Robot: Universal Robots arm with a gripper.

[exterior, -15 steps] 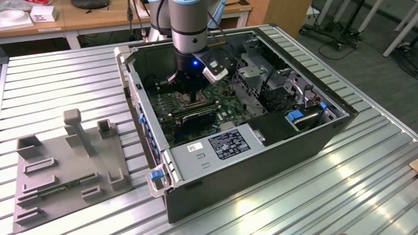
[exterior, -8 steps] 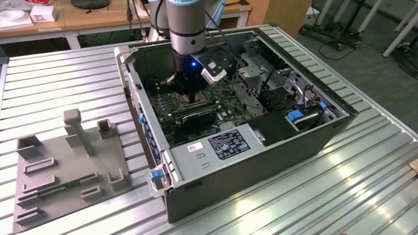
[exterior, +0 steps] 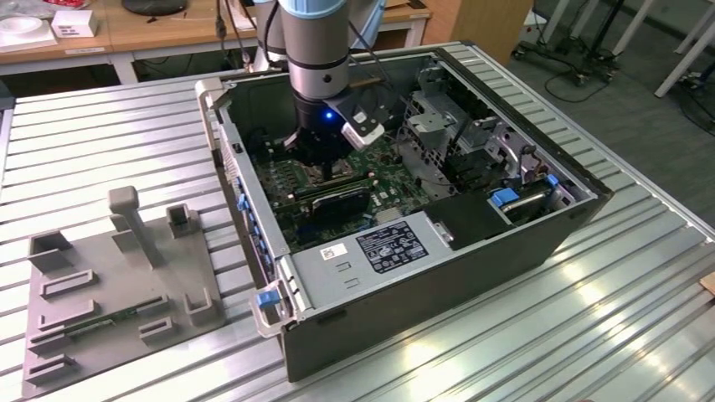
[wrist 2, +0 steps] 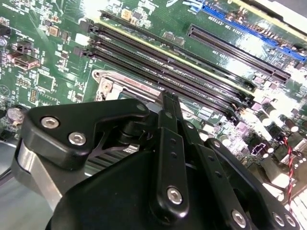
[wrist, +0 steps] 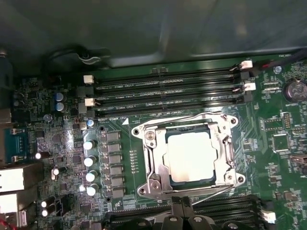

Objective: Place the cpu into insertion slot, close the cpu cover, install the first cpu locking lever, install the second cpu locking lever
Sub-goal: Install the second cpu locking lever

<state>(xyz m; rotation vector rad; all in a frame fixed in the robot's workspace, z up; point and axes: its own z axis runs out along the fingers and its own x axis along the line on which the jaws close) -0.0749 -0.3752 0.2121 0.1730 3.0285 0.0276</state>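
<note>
While the tool (exterior: 325, 172) hangs low over the green board (wrist: 268, 153) inside the open computer case (exterior: 447, 276), its fingers pressed together on nothing, the cpu (wrist: 191, 157) lies flat in the insertion slot (wrist: 189, 158). The cpu cover (wrist: 226, 152) looks closed over it, window framing the chip. Judged from the first wrist view, the levers' state cannot be told.
</note>
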